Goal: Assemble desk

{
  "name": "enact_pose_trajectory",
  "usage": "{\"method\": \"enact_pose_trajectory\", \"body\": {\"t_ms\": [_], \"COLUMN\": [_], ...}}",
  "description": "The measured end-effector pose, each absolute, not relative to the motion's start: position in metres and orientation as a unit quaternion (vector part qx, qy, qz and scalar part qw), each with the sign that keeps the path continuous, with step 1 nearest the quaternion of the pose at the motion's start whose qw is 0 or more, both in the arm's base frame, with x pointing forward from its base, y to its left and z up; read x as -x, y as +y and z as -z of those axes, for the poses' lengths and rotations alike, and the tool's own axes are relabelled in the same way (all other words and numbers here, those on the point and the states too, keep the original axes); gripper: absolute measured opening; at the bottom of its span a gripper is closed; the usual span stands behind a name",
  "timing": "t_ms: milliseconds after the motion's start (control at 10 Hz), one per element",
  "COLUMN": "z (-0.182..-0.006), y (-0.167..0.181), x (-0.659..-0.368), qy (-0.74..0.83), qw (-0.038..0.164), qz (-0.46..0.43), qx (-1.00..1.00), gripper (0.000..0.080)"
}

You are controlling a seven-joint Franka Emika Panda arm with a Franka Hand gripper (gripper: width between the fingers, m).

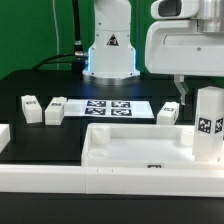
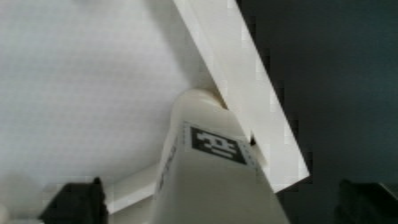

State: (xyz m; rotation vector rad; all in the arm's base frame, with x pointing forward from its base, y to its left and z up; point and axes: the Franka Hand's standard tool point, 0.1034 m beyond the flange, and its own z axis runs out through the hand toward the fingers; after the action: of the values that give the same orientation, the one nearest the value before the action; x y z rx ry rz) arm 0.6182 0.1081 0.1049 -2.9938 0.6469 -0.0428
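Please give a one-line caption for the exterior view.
Gripper over an upright leg at the tabletop's corner; three loose legs lie near the marker board.

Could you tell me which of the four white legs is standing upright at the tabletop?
The leg at the exterior view's right, upright at the tabletop corner; the other three sit low on the black table.

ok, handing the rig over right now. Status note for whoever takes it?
Gripper: open, jaws on either side of the upright leg, not clamped on it.
Tabletop: near the table's front edge, rim up.
Upright leg: at the tabletop's corner on the exterior view's right; cannot tell whether it is seated.
Loose: outer leg and inner leg on the exterior view's left of the marker board, third leg on its right.
Done: one leg placed. Left: three.
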Motion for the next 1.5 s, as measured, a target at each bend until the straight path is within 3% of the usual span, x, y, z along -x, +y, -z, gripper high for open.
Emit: {"method": "enact_pose_trajectory", "body": {"t_ms": [300, 500, 800, 1300, 1500], "z": [-0.1049, -0.1051, -0.1052, -0.1051, -0.1052], "y": [0.1081, 0.1073, 0.1059, 0.1043, 0.1043], "x": [-0.6182, -0.6186, -0.6191, -0.6193, -0.6194], "qy": [0.113, -0.01, -0.136, -0.248, -0.248], "qw": [0.038, 0.023, 0.016, 0.012, 0.012], "qz": [0.018, 0.024, 0.027, 0.029, 0.029], "qx": [0.993, 0.999, 0.99, 0.968, 0.968], "gripper": [0.0649, 0.0649, 0.0649, 0.0637, 0.0283]}}
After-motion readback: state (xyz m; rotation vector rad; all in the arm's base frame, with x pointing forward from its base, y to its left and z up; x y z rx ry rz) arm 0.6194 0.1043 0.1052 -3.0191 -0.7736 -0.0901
